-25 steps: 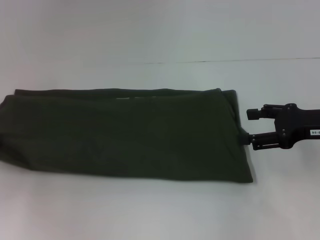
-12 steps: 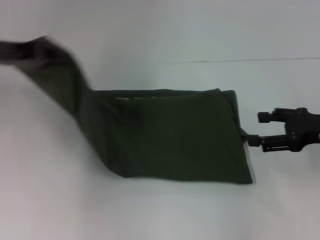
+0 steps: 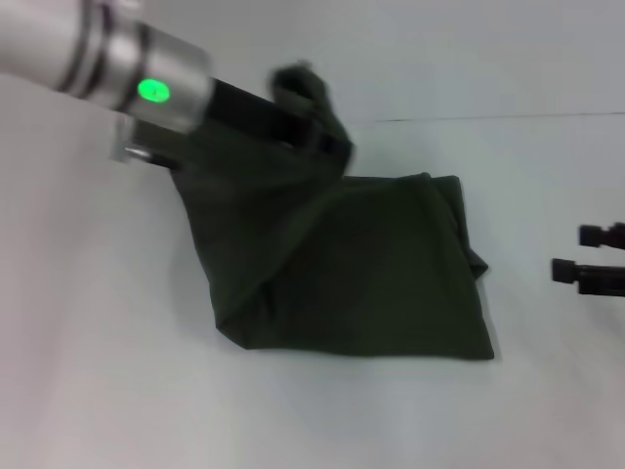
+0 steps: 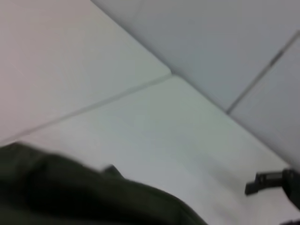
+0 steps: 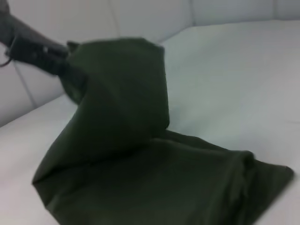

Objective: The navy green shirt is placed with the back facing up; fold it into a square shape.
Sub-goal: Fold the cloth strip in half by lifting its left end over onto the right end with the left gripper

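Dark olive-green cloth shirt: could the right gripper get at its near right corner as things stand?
Probably yes. The right gripper sits beside the dark olive-green cloth shirt with only bare white table between; the left gripper holds the other end aloft.

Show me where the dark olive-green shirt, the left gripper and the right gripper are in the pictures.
dark olive-green shirt [image 3: 371, 274], head view, on the flat lower layer.
left gripper [image 3: 308, 112], head view, at the fingertips holding the lifted shirt end.
right gripper [image 3: 586, 254], head view, between its two fingertips, apart from the shirt.
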Robot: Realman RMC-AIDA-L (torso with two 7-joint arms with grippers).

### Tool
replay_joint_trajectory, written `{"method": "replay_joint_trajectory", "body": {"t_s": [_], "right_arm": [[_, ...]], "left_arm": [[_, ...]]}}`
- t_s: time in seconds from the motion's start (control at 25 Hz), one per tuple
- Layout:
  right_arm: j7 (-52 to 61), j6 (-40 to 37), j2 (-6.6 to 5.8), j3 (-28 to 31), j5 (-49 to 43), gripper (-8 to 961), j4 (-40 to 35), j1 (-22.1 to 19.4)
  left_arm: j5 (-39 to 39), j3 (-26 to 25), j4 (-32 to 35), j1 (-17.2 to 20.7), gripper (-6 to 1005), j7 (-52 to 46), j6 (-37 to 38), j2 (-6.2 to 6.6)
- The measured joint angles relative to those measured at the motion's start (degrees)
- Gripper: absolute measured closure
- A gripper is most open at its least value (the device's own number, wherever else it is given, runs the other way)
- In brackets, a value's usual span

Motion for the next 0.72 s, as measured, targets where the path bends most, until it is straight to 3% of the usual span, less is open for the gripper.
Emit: {"method": "replay_joint_trajectory", "body": {"t_s": [0.16,0.36,0.44,0.72], "right_arm": [[0.2,0.0,-0.44,1.9,-0.1,29,0.0,-1.5],[0.4,0.1,-0.67,3.9,-0.1,28,0.0,-2.2],[0.6,0.3,-0.69,4.1,-0.1,28,0.0,-2.2],[1.0,1.2,-0.69,4.1,-0.1,28,0.2,-2.1]], "left_arm": [[0.0,5.8,-4.1,-2.3,984,0.3,-4.9,-1.87],[0.0,10.6,-5.1,-2.9,985,2.8,-8.0,-5.79],[-0.1,12.1,-5.5,-3.5,985,3.5,-8.3,-6.71],[-2.6,20.6,-13.4,-7.0,984,3.3,-15.9,-7.36]]}}
